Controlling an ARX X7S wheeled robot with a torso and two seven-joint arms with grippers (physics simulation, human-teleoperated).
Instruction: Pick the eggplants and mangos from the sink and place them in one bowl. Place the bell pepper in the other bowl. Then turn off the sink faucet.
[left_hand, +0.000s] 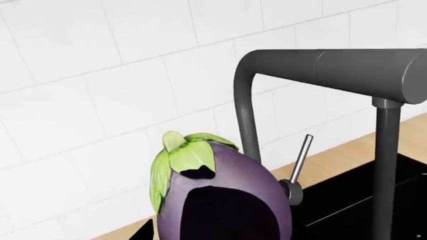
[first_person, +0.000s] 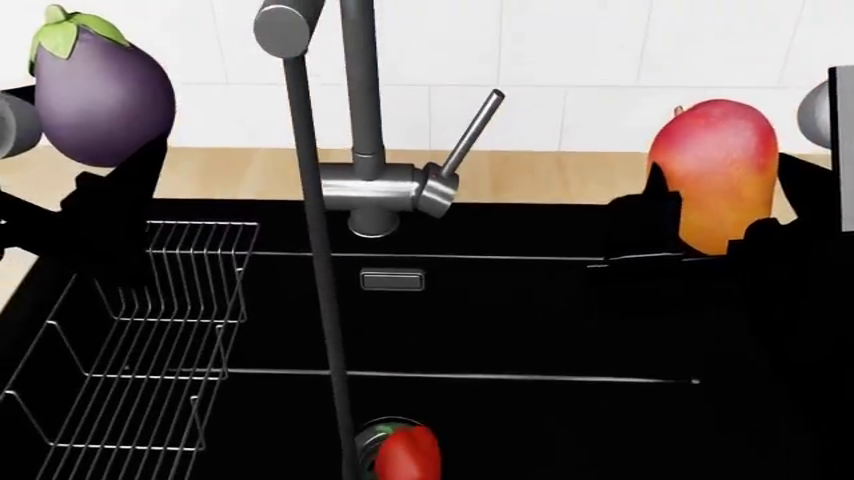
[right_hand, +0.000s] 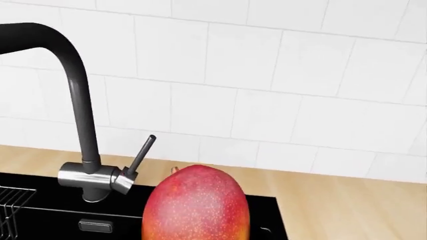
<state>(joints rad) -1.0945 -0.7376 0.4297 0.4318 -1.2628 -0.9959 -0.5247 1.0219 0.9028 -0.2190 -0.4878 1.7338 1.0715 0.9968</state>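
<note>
A white tiled wall rises behind a light wooden countertop, each tile edged with thin pale grout lines.

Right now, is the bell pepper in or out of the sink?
In. The bell pepper lies on the sink floor by the drain, untouched by either gripper.

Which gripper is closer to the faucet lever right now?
Roughly even, I cannot tell. The left gripper, holding the eggplant, is raised off one side of the faucet lever; the right gripper, holding the mango, is off the other.
</note>
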